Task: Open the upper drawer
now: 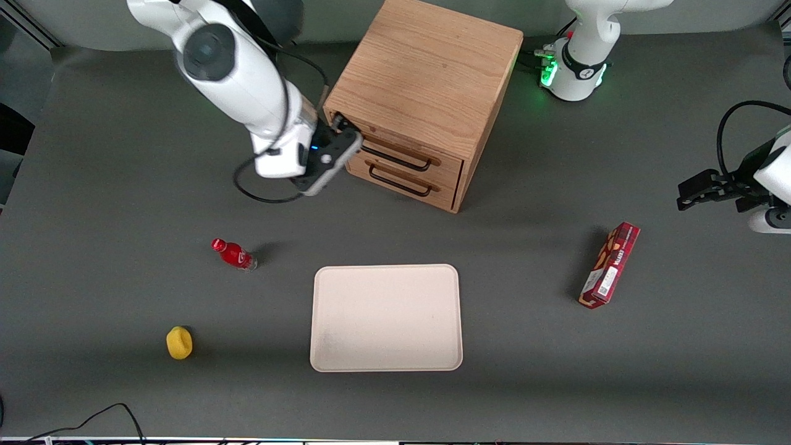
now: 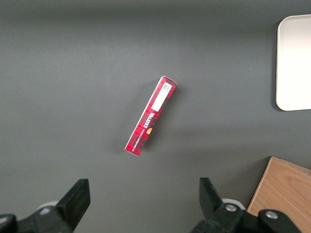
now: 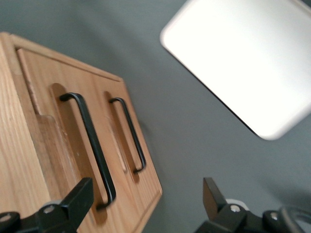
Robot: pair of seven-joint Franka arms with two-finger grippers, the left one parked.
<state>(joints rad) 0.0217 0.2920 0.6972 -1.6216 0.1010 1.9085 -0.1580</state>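
Note:
The wooden cabinet stands on the grey table, its two drawers facing the front camera at an angle. The upper drawer sits flush with the cabinet face, and so does the lower drawer. Each has a long black wire handle. My right gripper is at the cabinet's front corner toward the working arm's end, higher than the upper drawer. In the right wrist view the gripper is open and holds nothing. The upper drawer's handle lies close to one finger. The lower handle is beside it.
A cream tray lies nearer the front camera than the cabinet. A red bottle and a yellow object lie toward the working arm's end. A red box lies toward the parked arm's end. A black cable loops under my wrist.

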